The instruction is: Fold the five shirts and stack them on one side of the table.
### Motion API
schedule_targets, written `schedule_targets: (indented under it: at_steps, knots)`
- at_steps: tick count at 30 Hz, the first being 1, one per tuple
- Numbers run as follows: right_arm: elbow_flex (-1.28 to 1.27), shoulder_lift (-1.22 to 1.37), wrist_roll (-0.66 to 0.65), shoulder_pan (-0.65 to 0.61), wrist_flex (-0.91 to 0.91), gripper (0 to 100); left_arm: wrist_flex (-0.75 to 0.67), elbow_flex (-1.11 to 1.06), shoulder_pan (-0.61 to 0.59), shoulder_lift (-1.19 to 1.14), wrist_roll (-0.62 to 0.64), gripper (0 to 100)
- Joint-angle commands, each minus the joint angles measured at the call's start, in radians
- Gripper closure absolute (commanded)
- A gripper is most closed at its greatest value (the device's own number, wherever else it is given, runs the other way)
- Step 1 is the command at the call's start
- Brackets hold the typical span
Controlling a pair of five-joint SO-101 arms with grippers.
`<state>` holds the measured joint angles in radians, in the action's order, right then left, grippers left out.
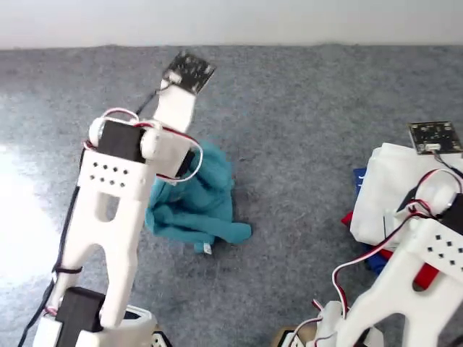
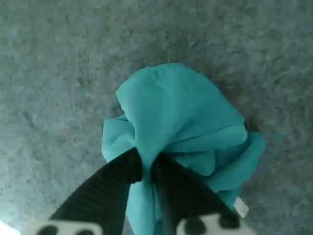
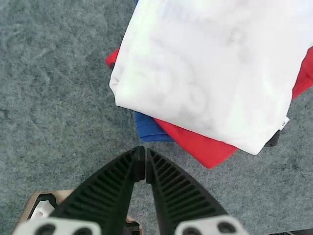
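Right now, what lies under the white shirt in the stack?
Under the white shirt, a red shirt and a blue shirt stick out, plus a dark fabric edge at one corner. The white shirt covers the rest, so their folds cannot be seen.

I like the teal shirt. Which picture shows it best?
Left wrist view: teal shirt close, bunched, pinched in the left gripper. High view: the left arm covers part of it. Right wrist view faces the folded stack.

shirt point(image 1: 197, 204) left, stack point(image 1: 393, 189) right (well apart)
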<state>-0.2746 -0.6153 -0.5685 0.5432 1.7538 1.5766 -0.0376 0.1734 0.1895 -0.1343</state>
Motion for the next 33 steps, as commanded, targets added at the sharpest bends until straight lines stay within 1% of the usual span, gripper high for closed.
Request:
schedule_targets:
  at_steps: [1, 3, 5, 9, 12, 15, 19, 25, 27, 29, 33]
  knots:
    - [-0.002, -0.022, 0.008, 0.012, 0.042, 98.9, -0.087, -0.128, -0.141, 0.038, 0.005, 92]
    - [-0.002, -0.022, 0.008, 0.012, 0.042, 98.9, -0.126, -0.186, -0.253, 0.038, 0.005, 89]
    - [-0.002, -0.022, 0.008, 0.012, 0.042, 98.9, -0.163, -0.229, -0.377, 0.038, -0.002, 89]
    - [-0.002, -0.022, 0.008, 0.01, 0.042, 98.9, -0.187, -0.302, -0.614, 0.038, -0.087, 89]
    - [-0.002, -0.022, 0.008, 0.005, 0.042, 98.9, -0.186, -0.34, -0.752, 0.038, -0.121, 89]
    - [-0.002, -0.022, 0.008, -0.05, 0.042, 98.7, -0.176, -0.346, -0.85, 0.04, -0.157, 89]
    - [-0.009, -0.005, 0.008, -0.223, 0.039, 98.6, -0.137, -0.321, -0.93, 0.04, -0.176, 89]
    - [-0.08, 0.151, 0.008, -0.607, 0.019, 98.3, -0.041, -0.26, -1.019, 0.04, -0.176, 89]
    - [-0.061, 0.232, 0.008, -0.707, -0.012, 95.4, -0.014, -0.234, -1.051, 0.04, -0.176, 89]
    - [-0.026, 0.311, 0.008, -0.788, -0.033, 89.8, 0.003, -0.208, -1.085, 0.04, -0.178, 89]
    - [0.068, 0.461, 0.005, -0.908, -0.047, 80.4, 0.028, -0.165, -1.135, 0.04, -0.195, 89]
